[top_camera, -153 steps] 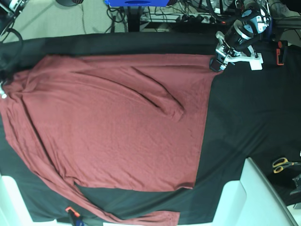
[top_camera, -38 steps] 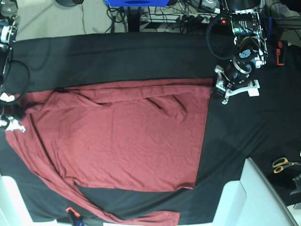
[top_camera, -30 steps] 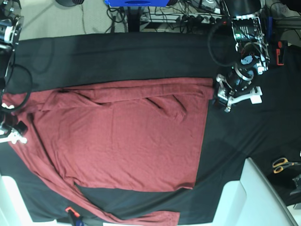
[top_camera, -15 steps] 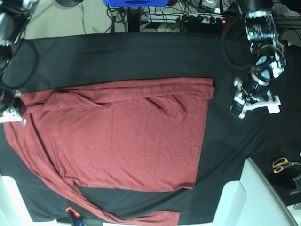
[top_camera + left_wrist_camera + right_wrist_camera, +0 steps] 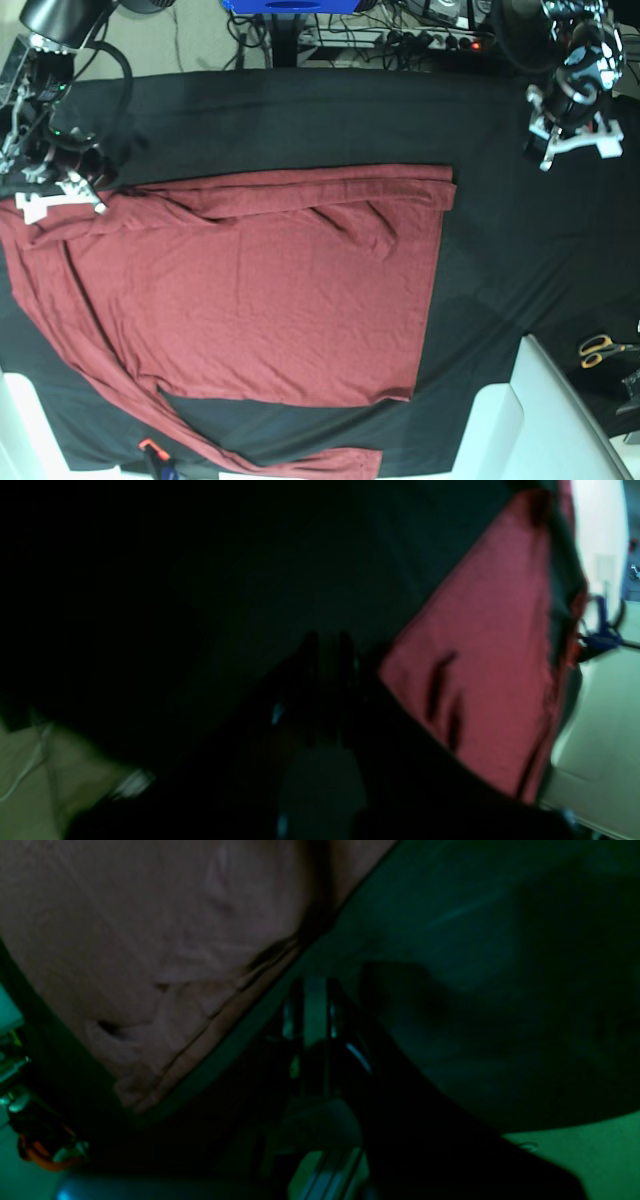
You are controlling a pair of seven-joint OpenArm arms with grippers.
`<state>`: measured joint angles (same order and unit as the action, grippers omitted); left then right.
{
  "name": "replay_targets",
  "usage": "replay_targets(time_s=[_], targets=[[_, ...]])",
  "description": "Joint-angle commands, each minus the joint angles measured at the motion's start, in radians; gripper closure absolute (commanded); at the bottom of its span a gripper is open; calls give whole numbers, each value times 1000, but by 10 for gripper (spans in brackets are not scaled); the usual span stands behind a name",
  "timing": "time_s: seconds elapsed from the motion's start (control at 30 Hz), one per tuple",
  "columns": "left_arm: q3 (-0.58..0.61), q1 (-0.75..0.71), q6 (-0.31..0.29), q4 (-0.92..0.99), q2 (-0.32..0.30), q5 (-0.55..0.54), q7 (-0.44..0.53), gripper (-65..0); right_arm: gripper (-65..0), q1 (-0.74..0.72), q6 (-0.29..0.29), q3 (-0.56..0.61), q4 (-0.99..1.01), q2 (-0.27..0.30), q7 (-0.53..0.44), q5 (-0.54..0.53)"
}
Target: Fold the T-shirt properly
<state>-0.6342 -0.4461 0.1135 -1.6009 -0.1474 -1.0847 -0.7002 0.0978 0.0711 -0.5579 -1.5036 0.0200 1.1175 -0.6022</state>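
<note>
One long edge of the brick-red knit T-shirt (image 5: 260, 290) lies folded over; sleeves and body remain. My left gripper (image 5: 540, 155) and right gripper (image 5: 95, 200) are both closed, empty.

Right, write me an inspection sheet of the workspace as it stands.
Surface: black cloth covers the table; white blocks at the near corners.
Job's things: T-shirt lies flat, far edge folded over in a narrow band, a sleeve trailing along the near left edge.
Clutter: scissors on the right; small orange-tipped item at the near edge.
Grippers: left tool shut, empty, off the shirt; right tool shut, at the shirt's far left corner, no cloth between its jaws.
Cables: tangle with a power strip on the floor beyond the table.
Surroundings: blue object at the top edge.
</note>
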Motion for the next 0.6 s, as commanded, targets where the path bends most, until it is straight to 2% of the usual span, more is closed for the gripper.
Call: replay_targets(time_s=[0.0, 0.13, 0.57], targets=[[-13, -3, -13, -19, -11, -13, 7, 0, -2, -16, -1, 29, -5, 16, -10, -15], [-13, -21, -74, -23, -11, -12, 7, 0, -2, -40, -1, 105, 8, 18, -14, -12], [-13, -43, -77, -71, -11, -10, 7, 0, -2, -59, 5, 112, 84, 18, -40, -15]])
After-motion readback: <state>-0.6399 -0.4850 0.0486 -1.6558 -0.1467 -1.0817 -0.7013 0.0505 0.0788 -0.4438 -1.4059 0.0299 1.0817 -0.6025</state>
